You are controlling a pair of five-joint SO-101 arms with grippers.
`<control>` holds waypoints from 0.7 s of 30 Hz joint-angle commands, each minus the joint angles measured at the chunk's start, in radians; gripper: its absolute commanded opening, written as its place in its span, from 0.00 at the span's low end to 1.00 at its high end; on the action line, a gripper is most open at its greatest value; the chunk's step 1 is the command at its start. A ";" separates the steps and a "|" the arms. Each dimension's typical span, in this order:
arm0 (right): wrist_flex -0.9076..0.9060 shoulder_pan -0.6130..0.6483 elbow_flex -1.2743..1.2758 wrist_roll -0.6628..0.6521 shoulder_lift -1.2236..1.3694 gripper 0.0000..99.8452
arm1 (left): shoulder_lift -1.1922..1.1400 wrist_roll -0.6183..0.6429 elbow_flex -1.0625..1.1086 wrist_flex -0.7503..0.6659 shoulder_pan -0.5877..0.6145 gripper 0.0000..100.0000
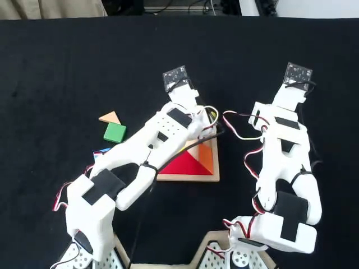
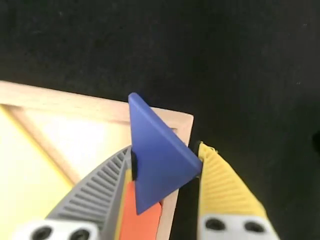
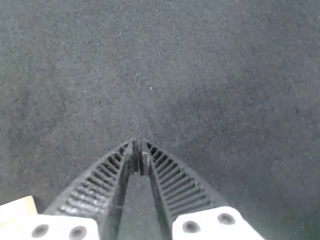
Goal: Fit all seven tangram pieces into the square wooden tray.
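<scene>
A red piece (image 1: 188, 165) and an orange piece (image 1: 207, 159) sit in the tray (image 2: 75, 104), the left gripper (image 2: 165, 167) clamps a blue triangle (image 2: 157, 152) over its corner, a green square (image 1: 115, 133) and a tan triangle (image 1: 110, 117) wait outside it, and the right gripper (image 3: 139, 159) is pinched empty.

From overhead, fixed, looking steeply down on the black cloth-covered table (image 1: 50, 67). From the left wrist, close over a corner of the square pale wooden tray (image 2: 75, 105), shared with overhead. From the right wrist, close above cloth.
</scene>
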State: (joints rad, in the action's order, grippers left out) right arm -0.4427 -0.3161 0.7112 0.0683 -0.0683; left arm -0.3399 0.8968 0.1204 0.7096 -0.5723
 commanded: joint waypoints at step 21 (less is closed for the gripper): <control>0.008 0.002 -0.030 0.003 -0.048 0.01 | 0.195 -0.222 -0.259 0.554 0.160 0.29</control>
State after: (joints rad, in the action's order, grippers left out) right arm -0.4427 -0.3161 0.7112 0.0683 -0.0683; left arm -0.3015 0.8753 -0.0361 1.0702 -0.5340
